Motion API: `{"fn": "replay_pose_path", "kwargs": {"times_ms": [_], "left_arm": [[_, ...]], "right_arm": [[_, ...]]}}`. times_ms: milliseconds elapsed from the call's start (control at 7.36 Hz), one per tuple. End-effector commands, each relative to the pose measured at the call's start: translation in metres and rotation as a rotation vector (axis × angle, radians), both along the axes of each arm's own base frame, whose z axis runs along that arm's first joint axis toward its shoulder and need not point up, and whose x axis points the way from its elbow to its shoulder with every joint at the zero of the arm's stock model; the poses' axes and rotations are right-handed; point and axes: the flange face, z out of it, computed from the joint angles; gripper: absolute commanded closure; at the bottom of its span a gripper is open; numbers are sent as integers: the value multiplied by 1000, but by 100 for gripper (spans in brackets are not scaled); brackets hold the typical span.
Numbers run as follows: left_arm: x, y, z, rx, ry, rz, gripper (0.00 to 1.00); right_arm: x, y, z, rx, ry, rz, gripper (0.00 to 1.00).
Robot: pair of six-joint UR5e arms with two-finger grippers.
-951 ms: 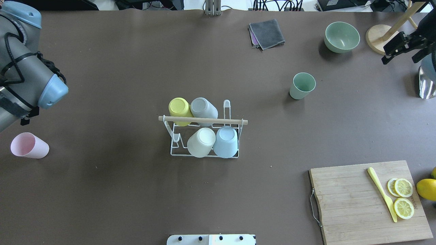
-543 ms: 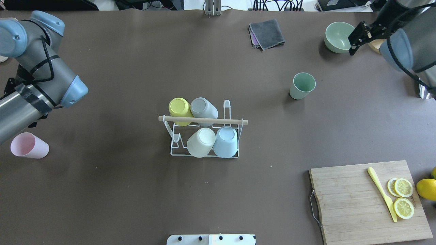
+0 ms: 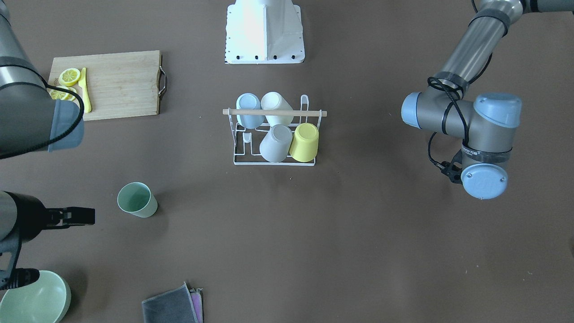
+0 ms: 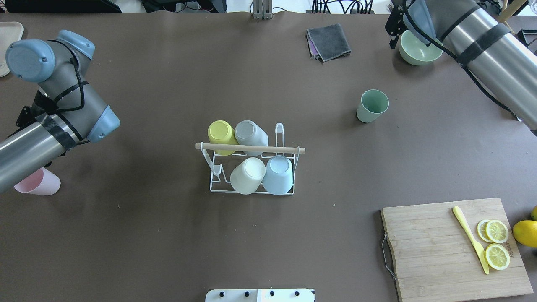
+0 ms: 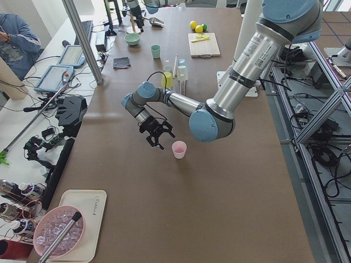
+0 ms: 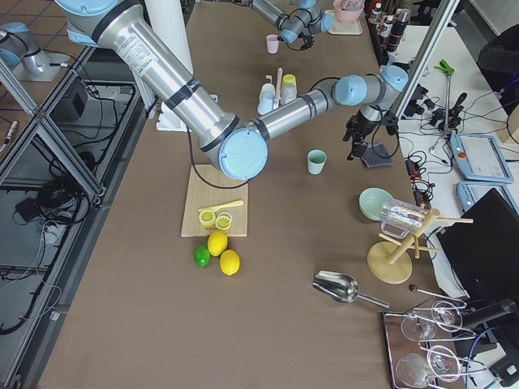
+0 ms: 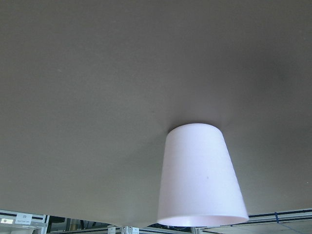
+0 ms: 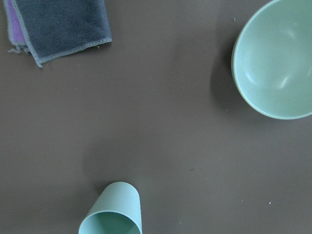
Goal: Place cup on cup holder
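The cup holder (image 4: pixel 251 148) is a white wire rack with a wooden rod and stands mid-table; it also shows in the front view (image 3: pixel 274 112). It holds yellow, grey, white and blue cups upside down. A green cup (image 4: pixel 372 105) stands upright on the right, below centre in the right wrist view (image 8: pixel 112 212). A pink cup (image 4: pixel 40 184) stands at the left, partly under my left arm, and shows in the lower middle of the left wrist view (image 7: pixel 200 175). My right gripper (image 3: pixel 87 216) hovers beyond the green cup, looks open and is empty. My left gripper (image 5: pixel 156 139) hangs beside the pink cup; it is open and empty.
A green bowl (image 4: pixel 419 50) and a folded grey cloth (image 4: pixel 328 41) lie at the far right. A wooden cutting board (image 4: pixel 444 247) with lemon slices and a yellow knife sits front right. The rack has bare pegs at its far right and near left.
My right arm has swung inward. My right gripper has moved left past the bowl toward the green cup. My left arm has moved slightly over the pink cup and now covers part of it.
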Motion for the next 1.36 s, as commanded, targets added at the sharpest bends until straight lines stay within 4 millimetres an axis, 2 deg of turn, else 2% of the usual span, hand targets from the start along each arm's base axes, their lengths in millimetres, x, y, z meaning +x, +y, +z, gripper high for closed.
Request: {"fn": "replay_pose_path", "kwargs": {"times_ms": [0, 272, 543, 815, 1223], "left_arm": [[18, 10, 7, -14, -10, 35, 2], [39, 22, 14, -29, -25, 73, 2], [50, 31, 21, -39, -41, 99, 2], [59, 42, 28, -42, -48, 124, 2], [53, 45, 41, -38, -82, 149, 2]], "right_arm": [[-63, -21, -1, -23, 36, -116, 0], [-93, -32, 4, 8, 39, -180, 0], [-102, -44, 14, -29, 52, -235, 0], [-122, -33, 28, -51, 52, -274, 0], [-153, -22, 32, -98, 73, -309, 0]]}}
